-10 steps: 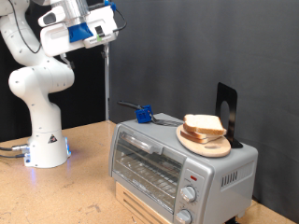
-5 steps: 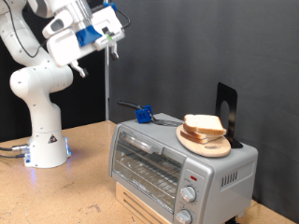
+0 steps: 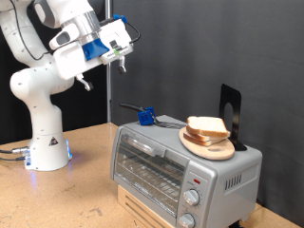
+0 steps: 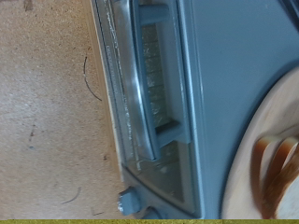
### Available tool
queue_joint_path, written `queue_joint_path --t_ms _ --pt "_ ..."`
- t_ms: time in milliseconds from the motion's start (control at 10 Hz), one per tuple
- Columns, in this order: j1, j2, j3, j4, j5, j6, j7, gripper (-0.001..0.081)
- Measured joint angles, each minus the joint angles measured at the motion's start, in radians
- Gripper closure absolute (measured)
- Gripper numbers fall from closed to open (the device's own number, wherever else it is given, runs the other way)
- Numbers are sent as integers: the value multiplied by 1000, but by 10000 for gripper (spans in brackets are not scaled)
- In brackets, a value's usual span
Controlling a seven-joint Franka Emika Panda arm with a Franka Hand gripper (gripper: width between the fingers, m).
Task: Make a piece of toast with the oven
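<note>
The silver oven (image 3: 180, 169) stands on a wooden base at the exterior view's lower right, its glass door closed. Two slices of toast (image 3: 207, 126) lie on a round wooden plate (image 3: 203, 145) on top of the oven. My gripper (image 3: 122, 59) hangs high in the air, up and to the exterior view's left of the oven, with nothing visible between its fingers. The wrist view looks down on the oven door and its bar handle (image 4: 142, 89), two knobs (image 4: 125, 198), the plate (image 4: 271, 121) and the toast's crust (image 4: 280, 175). No fingers show there.
A black-handled utensil (image 3: 144, 117) with a blue block on it lies on the oven top to the left of the plate. A black stand (image 3: 231, 116) rises at the oven's back right. The robot base (image 3: 46, 142) stands on the wooden table (image 3: 66, 195) at the exterior view's left. A black curtain is behind.
The arm has swung its hand toward the exterior view's right and slightly lower, tilting toward the oven. Toast, plate and oven have not moved.
</note>
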State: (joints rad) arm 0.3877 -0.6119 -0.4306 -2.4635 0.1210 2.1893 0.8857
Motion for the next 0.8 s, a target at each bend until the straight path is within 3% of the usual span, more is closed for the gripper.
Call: queue_joint_path --t_ms 300,500,800 --pt "28 6 -43 -22 10 -14 -158 6" --pt "32 46 -37 -43 2 10 -164 6" --pt "40 127 -15 -91 -1 132 -164 6"
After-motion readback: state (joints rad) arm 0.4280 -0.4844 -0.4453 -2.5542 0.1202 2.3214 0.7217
